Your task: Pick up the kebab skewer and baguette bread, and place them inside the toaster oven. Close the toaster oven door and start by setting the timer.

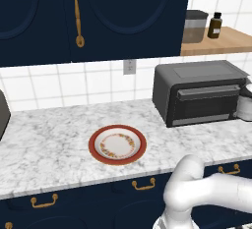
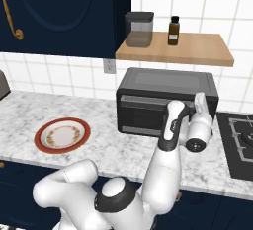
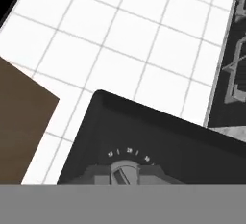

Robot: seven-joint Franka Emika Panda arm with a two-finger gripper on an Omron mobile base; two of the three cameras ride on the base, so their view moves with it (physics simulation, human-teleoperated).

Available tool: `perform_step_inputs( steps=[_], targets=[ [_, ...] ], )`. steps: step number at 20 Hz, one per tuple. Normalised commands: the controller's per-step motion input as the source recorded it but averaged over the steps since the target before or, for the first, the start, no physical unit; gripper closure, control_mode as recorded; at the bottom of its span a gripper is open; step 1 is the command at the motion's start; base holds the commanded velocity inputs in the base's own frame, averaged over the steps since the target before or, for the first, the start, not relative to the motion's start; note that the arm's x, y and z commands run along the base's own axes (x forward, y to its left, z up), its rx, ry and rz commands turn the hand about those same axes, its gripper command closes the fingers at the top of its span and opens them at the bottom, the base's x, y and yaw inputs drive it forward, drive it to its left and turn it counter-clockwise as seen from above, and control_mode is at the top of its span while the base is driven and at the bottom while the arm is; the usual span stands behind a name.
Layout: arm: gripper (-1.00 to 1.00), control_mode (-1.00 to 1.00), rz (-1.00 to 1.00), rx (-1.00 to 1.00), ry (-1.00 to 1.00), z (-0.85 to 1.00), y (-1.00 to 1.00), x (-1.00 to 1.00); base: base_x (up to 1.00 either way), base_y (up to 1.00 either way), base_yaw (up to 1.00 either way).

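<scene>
The oven (image 1: 199, 94) stands at the back of the tabletop (image 1: 49, 139), near the wall, and its door (image 1: 206, 102) looks closed. The plate (image 1: 117, 144) is well apart to the left and has no food on it, so I judge that the skewer and the bread are already inside; the dark window does not let me confirm this.

The gripper (image 2: 200, 101) is at the right end of the oven front, where the knobs are. In the hand view a round timer knob (image 3: 124, 172) with small numbers above it is just in front of the camera. The fingers are nearly closed, and they seem to pinch this knob, but the contact itself is hidden.

The knob is small, hard and probably smooth. It should be held across its raised ridge and turned slowly, because the fingers could slip.
</scene>
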Motion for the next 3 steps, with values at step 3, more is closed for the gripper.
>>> perform_step_inputs(
  steps=[3],
  targets=[
    [1.0, -1.0, 0.0, 0.2, 0.0, 0.0, 0.0, 0.0, 0.0, 0.0, 0.0]
  ],
)
